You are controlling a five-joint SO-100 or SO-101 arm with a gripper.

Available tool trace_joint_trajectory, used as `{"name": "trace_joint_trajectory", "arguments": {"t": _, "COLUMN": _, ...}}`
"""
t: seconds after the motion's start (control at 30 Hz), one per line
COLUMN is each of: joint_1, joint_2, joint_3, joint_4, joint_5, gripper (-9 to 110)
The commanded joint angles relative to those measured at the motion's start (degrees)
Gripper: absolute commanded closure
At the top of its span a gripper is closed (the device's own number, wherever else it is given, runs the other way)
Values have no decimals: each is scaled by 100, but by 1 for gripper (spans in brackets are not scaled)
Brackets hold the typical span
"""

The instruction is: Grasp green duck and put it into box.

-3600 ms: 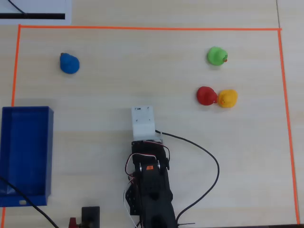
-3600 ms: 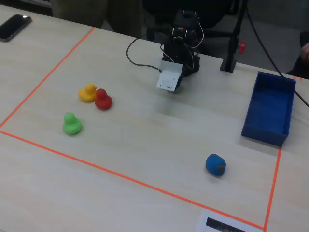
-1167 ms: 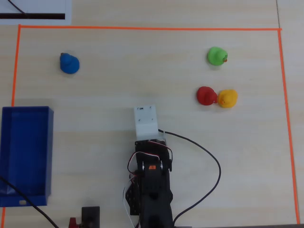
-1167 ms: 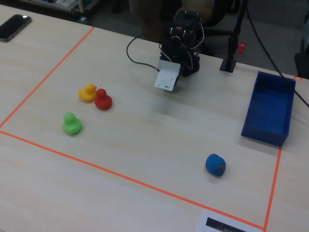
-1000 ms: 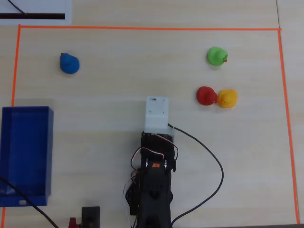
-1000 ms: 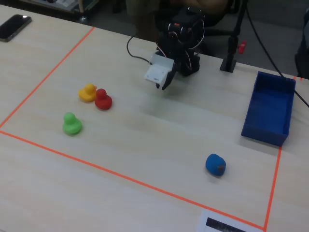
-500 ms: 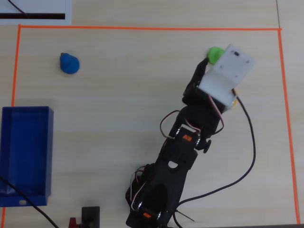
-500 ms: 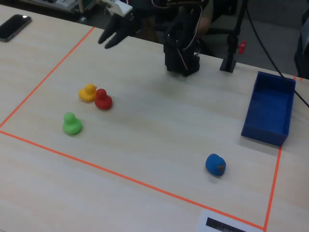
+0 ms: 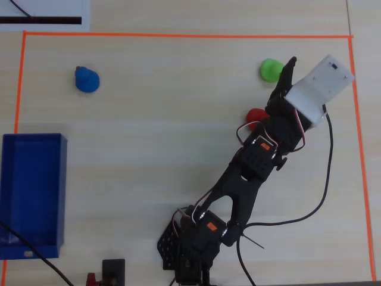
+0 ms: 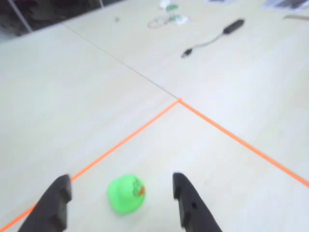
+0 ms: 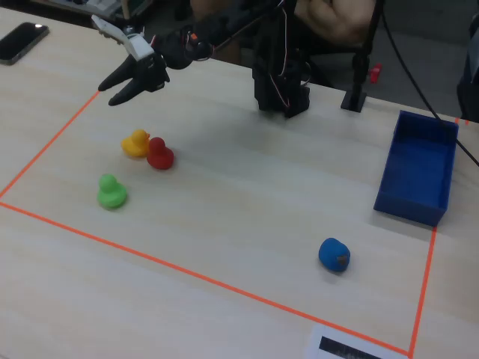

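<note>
Overhead, the black two-finger tool [image 9: 286, 70] hangs released above the pale wooden desk [image 9: 166, 119], its spread fingers high up and to one side of the small bright green toy duck [image 10: 126, 193], clear of it, far from the deep-blue plastic box [image 9: 33, 196].

Counting from my side: four ducks total. One green duck [image 11: 111, 191], one yellow duck [image 11: 135, 143], one red duck [image 11: 159, 153], one blue duck [image 11: 334, 254]. Yellow and red are touching; green sits near them; blue is well apart. One box [image 11: 418, 169], deep blue. One arm, mine, with one gripper [image 10: 120, 198] and two fingers [image 10: 186, 198] showing in the wrist view. One phone [image 11: 22, 39] on the table's far corner in the fixed view.
</note>
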Motion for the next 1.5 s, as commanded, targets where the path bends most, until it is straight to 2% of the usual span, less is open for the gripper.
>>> {"name": "trace_joint_trajectory", "arguments": {"t": 0.0, "joint_1": -35, "joint_2": -202, "joint_3": 141, "joint_4": -923, "joint_5": -26, "gripper": 70}}
{"name": "trace_joint_trajectory", "arguments": {"t": 0.2, "joint_1": -141, "joint_2": -949, "joint_3": 132, "joint_4": -1459, "joint_5": 9, "gripper": 70}}
{"name": "trace_joint_trajectory", "arguments": {"t": 1.0, "joint_1": -475, "joint_2": -3146, "joint_3": -1635, "joint_4": -1468, "joint_5": -343, "gripper": 70}}
{"name": "trace_joint_trajectory", "arguments": {"t": 1.47, "joint_1": -580, "joint_2": -3955, "joint_3": -2074, "joint_4": -1477, "joint_5": -501, "gripper": 71}}
